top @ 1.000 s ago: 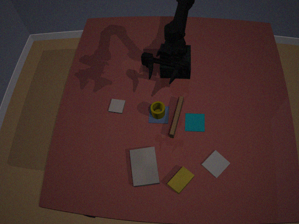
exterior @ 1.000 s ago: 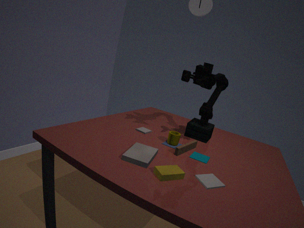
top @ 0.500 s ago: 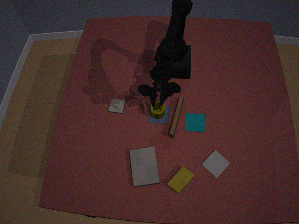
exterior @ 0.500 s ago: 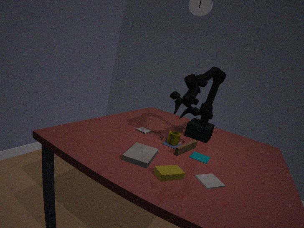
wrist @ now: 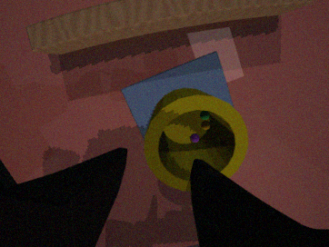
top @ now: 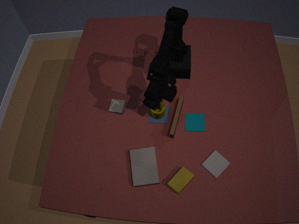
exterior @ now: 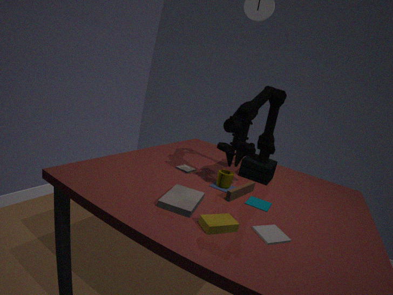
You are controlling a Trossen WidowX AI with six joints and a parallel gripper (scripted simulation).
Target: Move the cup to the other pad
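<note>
The yellow cup [top: 158, 114] [exterior: 224, 180] [wrist: 241, 141] stands upright on the blue pad [top: 151, 120] [exterior: 214, 186] [wrist: 141, 100]. Inside it are a green marble [wrist: 204, 115], a brownish marble [wrist: 205, 124] and a purple marble [wrist: 194, 138]. The teal pad [top: 194, 122] [exterior: 258, 203] is bare, on the other side of the wooden bar. My gripper [exterior: 232, 165] [wrist: 159, 162] is partly open and empty. Its fingers point down above the cup, toward the robot-base side. In the wrist view one fingertip overlaps the cup's rim and the other is outside it.
The wooden bar [top: 177, 117] [exterior: 240, 190] [wrist: 136, 23] lies between the two pads. A grey slab [top: 144, 166] [exterior: 181, 199], a yellow block [top: 180, 179] [exterior: 218, 223] and a white tile [top: 215, 163] [exterior: 271, 234] lie farther from the base. A small pale tile [top: 117, 106] [exterior: 185, 168] lies beyond the blue pad.
</note>
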